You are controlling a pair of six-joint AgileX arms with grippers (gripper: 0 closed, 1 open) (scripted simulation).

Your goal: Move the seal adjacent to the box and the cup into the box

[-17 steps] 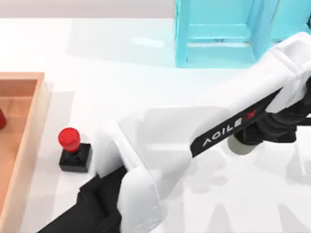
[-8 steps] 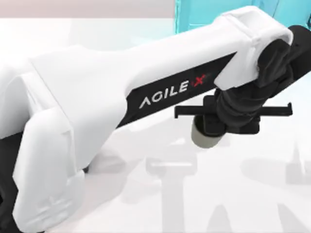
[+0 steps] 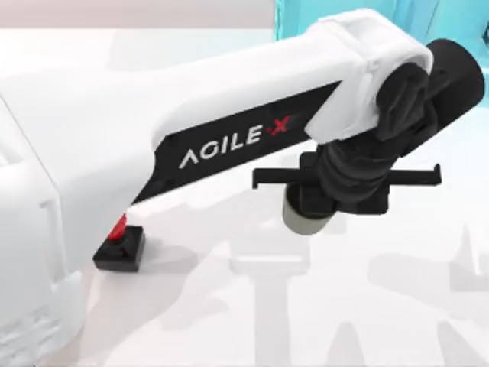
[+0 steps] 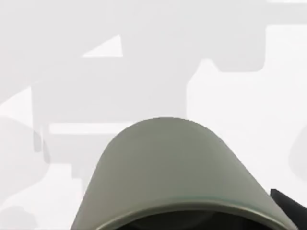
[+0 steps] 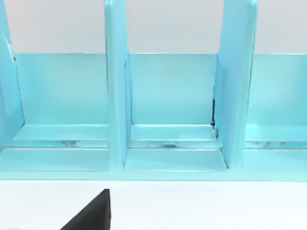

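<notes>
1. Shifted toward the table's left since 0.5 s ago: left gripper (image 3: 309, 200) with the cup (image 3: 304, 220) clamped in it, carried above the white table (image 3: 382, 306); open surface lies all round beneath it.
2. Cup's olive wall and rim (image 4: 168, 172) sit close under the left wrist camera.
3. Seal (image 3: 120, 246) is now uncovered at the left, standing on the table, its red knob partly under the arm.
4. Right wrist camera faces the light-blue frame (image 5: 168, 96), 3 bays open.
</notes>
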